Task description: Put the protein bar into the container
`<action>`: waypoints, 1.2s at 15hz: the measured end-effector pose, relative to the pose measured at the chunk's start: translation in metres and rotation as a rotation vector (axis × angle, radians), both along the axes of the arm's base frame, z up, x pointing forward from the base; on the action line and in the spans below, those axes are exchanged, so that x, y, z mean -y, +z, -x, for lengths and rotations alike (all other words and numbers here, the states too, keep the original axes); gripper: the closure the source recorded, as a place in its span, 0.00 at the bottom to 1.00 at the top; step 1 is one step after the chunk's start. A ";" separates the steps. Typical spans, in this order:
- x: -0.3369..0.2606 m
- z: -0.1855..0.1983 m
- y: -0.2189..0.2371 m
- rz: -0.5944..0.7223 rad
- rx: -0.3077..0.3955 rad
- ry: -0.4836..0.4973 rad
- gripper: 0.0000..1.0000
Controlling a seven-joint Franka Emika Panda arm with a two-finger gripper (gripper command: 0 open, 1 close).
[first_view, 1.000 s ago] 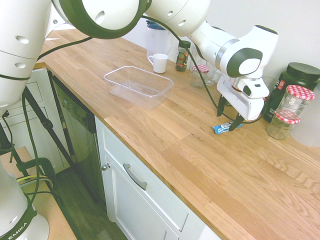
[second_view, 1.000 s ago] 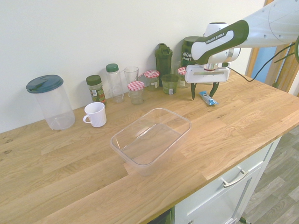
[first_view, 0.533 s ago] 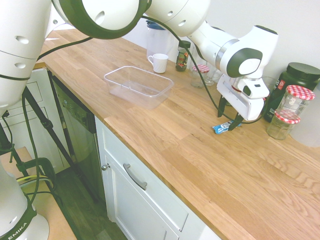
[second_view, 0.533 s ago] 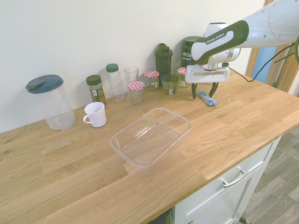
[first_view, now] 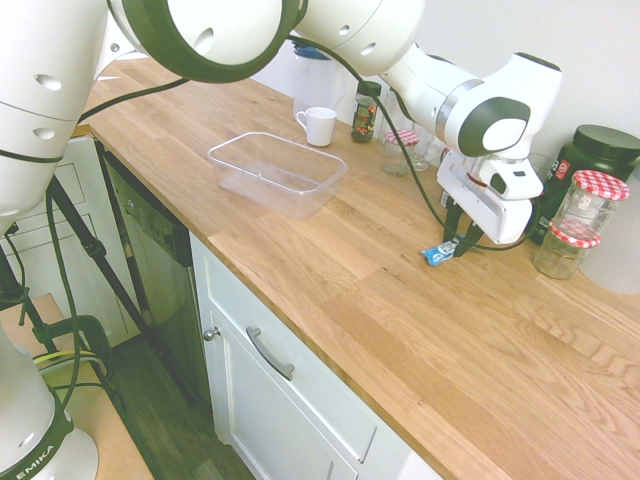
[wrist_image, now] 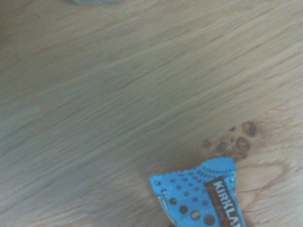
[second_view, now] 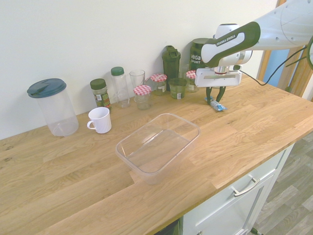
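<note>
**Claw straddles the blue bar at the far end of the counter; tub waits well apart**

Your single white arm reaches down over a wooden countertop (second_view: 254, 127), its gripper (second_view: 214, 99) pointing straight at the surface. Directly beneath it lies the protein bar (second_view: 215, 105), flat on the wood in a bright blue wrapper. The two dark fingers (first_view: 451, 222) stand narrowed, one on each side of the bar, but from these angles you cannot tell whether they already pinch it or merely flank it. The bar rests on the counter and has not been lifted.

The bar's long axis runs across the line between the fingers, so they bear on its long sides. In the first exterior view one end of the wrapper pokes out from under the claw toward the counter's front edge. The wrist view shows only that crimped end (wrist_image: 201, 196), dotted blue with white lettering, on bare wood.

The container (second_view: 159, 145), a clear shallow rectangular tub with no lid, sits empty and well apart from the bar. You will likely need to lift, carry the bar across open counter, and release above the tub.

Counted: one arm, one bar, one tub. Along the wall: one white mug (second_view: 100, 119), one large clear jug with a dark lid (second_view: 53, 106), and several small glass jars with red-checked lids (second_view: 142, 96).
</note>
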State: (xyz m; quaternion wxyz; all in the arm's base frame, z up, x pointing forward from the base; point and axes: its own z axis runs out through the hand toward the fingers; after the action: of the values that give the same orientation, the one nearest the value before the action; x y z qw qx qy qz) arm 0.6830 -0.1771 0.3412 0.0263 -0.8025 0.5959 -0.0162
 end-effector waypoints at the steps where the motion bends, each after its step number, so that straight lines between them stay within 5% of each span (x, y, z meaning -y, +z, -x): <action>1: 0.000 0.000 0.000 0.000 -0.001 0.000 1.00; 8: 0.006 0.001 0.007 0.004 0.009 0.014 1.00; 11: -0.001 0.009 0.061 0.008 0.063 0.069 1.00; 18: -0.130 0.064 0.166 -0.003 0.091 0.388 1.00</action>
State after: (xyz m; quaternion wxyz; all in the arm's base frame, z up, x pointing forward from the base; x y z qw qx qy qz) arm 0.6187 -0.0471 0.5073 0.0569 -0.9007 0.4283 -0.0461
